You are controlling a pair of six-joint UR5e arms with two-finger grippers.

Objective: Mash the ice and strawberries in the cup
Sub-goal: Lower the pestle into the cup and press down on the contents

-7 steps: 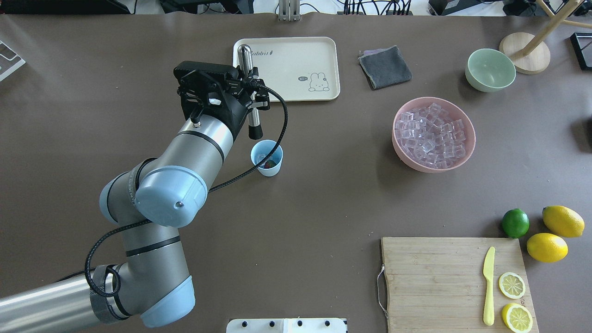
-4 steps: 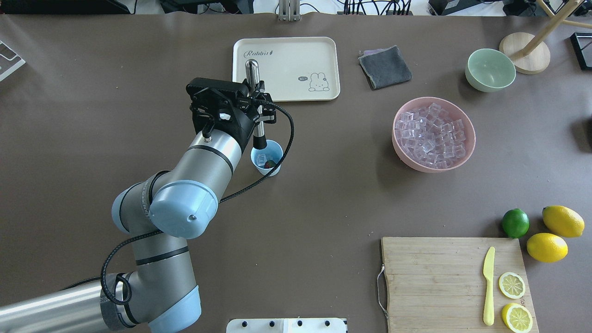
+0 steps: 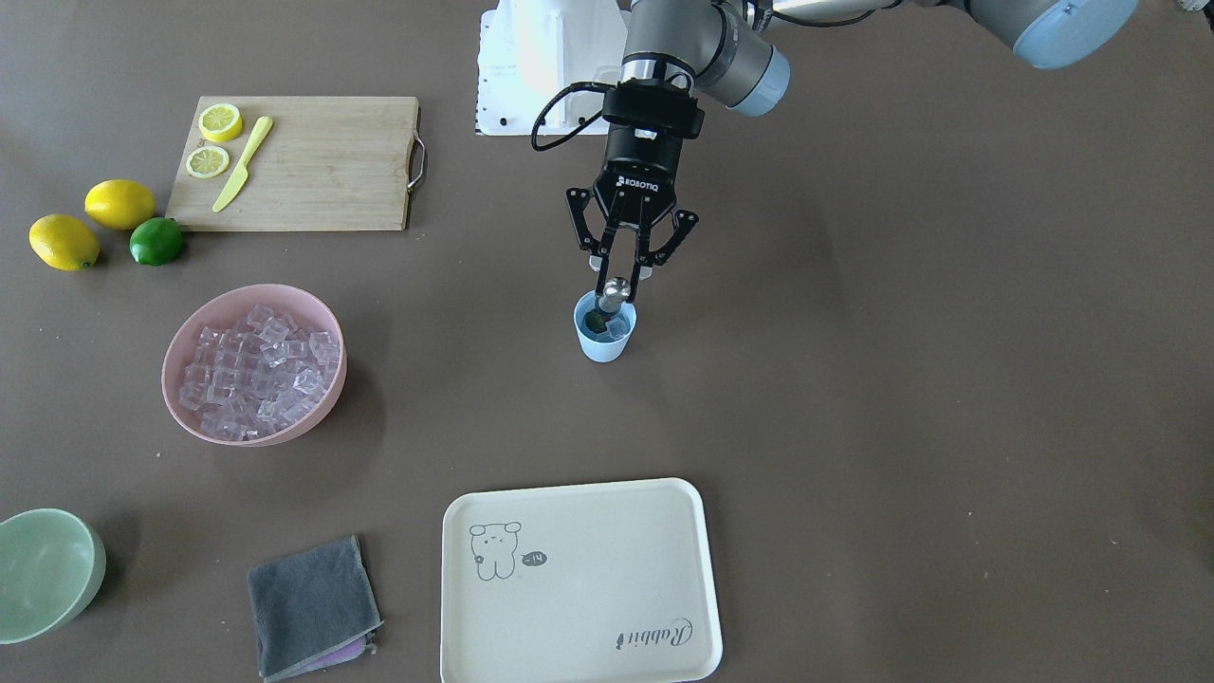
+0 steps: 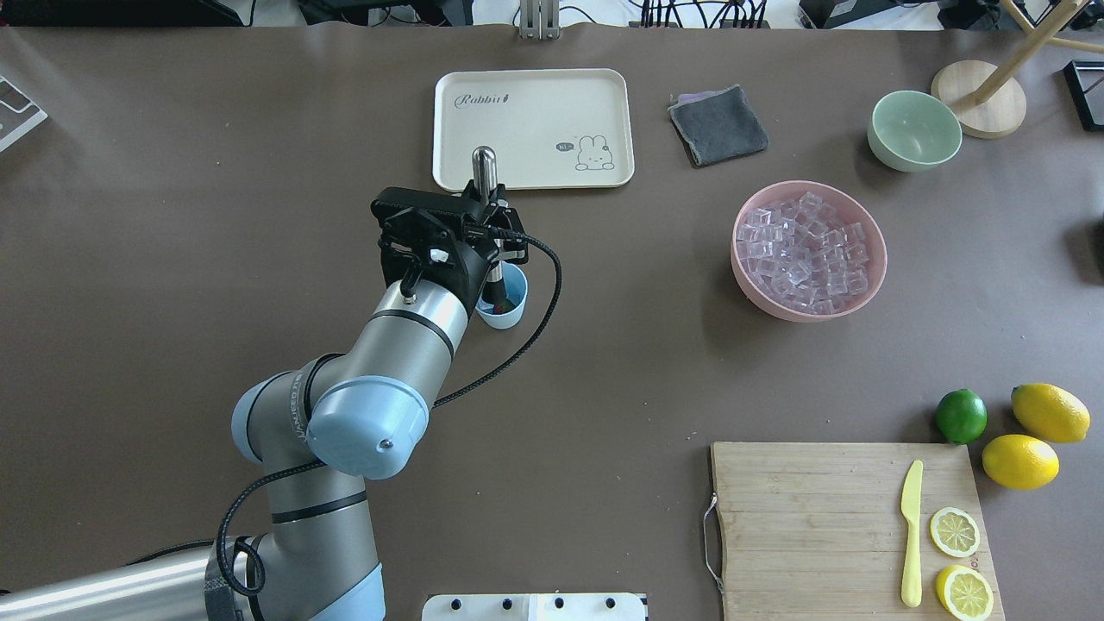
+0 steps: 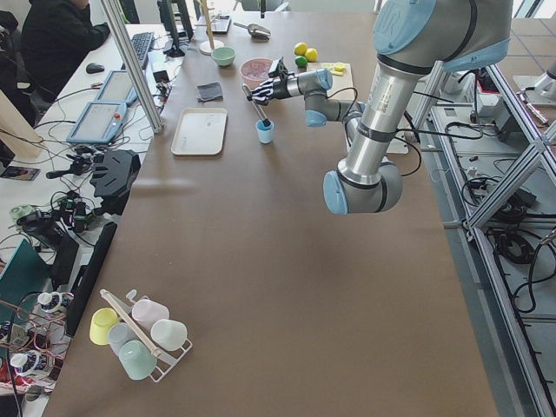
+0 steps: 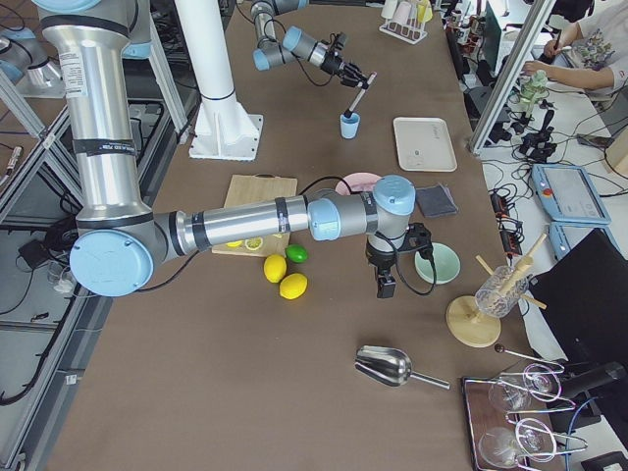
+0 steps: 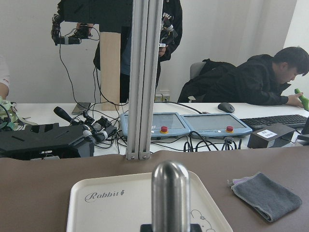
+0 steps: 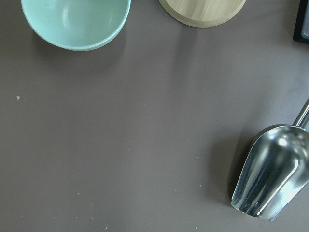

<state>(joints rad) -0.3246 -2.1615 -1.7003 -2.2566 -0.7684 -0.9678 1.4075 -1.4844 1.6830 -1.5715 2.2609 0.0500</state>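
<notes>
The light-blue cup stands mid-table. My left gripper hangs right over it, shut on a steel muddler that stands tilted with its black tip down inside the cup. One clear ice cube shows in the cup beside the tip. A green bit next to it looks like the strawberry's top; the rest is hidden. More ice fills the pink bowl. My right gripper shows only in the exterior right view, near the green bowl; I cannot tell its state.
A cream tray lies just beyond the cup, a grey cloth and a pale green bowl further right. The cutting board with knife and lemon slices, two lemons and a lime lie near right. A metal scoop lies below the right wrist.
My left arm has carried the muddler from over the tray's edge toward the robot and slightly right, and its black tip has gone from beside the cup's rim down into the cup.
</notes>
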